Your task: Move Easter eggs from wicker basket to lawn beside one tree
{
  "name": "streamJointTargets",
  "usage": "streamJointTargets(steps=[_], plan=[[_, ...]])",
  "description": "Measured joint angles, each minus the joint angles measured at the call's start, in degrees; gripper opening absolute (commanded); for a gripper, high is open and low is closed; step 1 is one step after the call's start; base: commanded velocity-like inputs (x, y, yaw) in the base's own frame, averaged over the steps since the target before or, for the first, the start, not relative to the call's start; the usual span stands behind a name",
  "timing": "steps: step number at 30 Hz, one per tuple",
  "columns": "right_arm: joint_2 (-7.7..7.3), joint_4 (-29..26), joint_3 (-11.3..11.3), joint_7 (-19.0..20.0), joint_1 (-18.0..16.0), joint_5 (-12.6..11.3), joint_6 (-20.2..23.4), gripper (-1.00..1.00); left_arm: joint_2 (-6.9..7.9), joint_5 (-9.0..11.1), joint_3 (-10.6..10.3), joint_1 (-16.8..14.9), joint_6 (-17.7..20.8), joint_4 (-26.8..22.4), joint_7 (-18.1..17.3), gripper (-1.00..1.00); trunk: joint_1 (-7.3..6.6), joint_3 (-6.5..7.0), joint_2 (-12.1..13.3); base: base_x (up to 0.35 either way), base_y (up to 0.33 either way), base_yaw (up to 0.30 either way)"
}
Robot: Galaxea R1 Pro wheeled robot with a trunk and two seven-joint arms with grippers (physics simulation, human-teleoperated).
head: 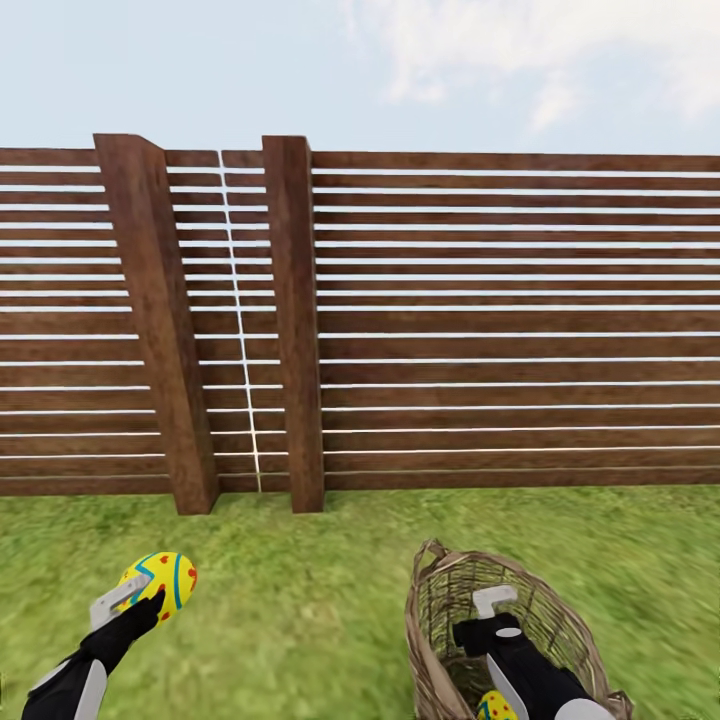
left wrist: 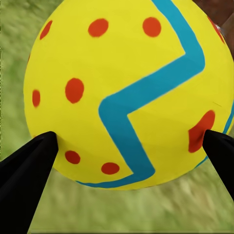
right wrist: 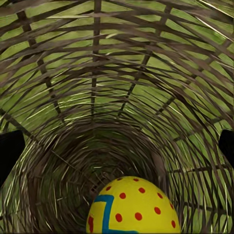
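Left claw (head: 140, 600) is clamped on an egg (head: 160, 583) above the lawn (head: 300, 600). Right claw (head: 490, 618), fingers apart, is inside the basket (head: 430, 610), where another egg (right wrist: 130, 205) lies, near the fence (head: 450, 320).

Bright, even daylight fills the head view, under a pale sky (head: 200, 60) with soft, hazy clouds. The fence (head: 500, 320) is crisp, white light showing through its slat gaps. No hard cast shadows fall on the lawn (head: 300, 600), whose grass looks smeared and soft near the lower edge. In the left wrist view the egg (left wrist: 126, 92) is sharp and evenly lit without glare, while the grass behind it is blurred. Inside the wicker basket (right wrist: 97, 97) the weave darkens toward the bottom.
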Motion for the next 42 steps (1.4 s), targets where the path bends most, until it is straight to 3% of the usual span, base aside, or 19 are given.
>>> streamJointTargets(steps=[7,20,22,24,25,27,30,42], plan=[[0.0,0.0,0.0,0.0,0.0,0.0,0.1,1.0,0.0,0.0,-0.1,0.0,0.0,0.0,0.1,-1.0,0.18,-1.55,-0.1,0.0,0.0,0.024],[-0.12,0.0,-0.2,0.0,0.0,0.0,0.2,1.0,-0.44,0.0,0.0,0.0,0.0,0.1,0.0,-1.0,0.18,-1.56,-0.1,0.0,0.029,0.135],[-1.54,-0.1,-0.4,0.1,0.0,-0.1,0.2,1.0,-0.38,0.0,-0.1,0.0,0.0,0.0,0.0,-1.0,0.18,-1.56,-0.1,0.0,0.008,0.001],[-6.79,-0.2,-0.7,5.6,0.0,-1.2,0.5,1.0,-0.37,0.0,0.0,0.0,0.0,0.1,0.0,-1.0,0.18,-1.56,-0.1,0.0,0.001,0.0],[-9.31,-0.7,-1.3,10.5,0.0,-3.2,1.5,1.0,-0.4,0.0,0.0,0.0,0.0,0.1,0.0,-1.0,0.18,-1.56,-0.1,0.0,0.0,0.0],[-11.62,-2.8,-1.6,13.5,0.0,-5.1,4.0,1.0,-0.43,0.0,0.0,0.0,0.0,0.1,0.0,-1.0,0.18,-1.56,-0.1,0.0,0.0,0.0],[-15.46,-3.9,-1.7,14.1,0.0,-5.9,4.8,1.0,-0.4,0.0,0.0,0.0,0.0,0.1,0.0,-1.0,0.18,-1.56,-0.1,0.0,0.0,0.0],[-15.85,-4.0,-1.7,11.9,0.0,-6.0,4.8,1.0,-0.42,-0.1,0.0,0.0,0.0,0.1,0.3,-1.0,0.17,-1.56,-0.1,0.015,0.225,0.0]])
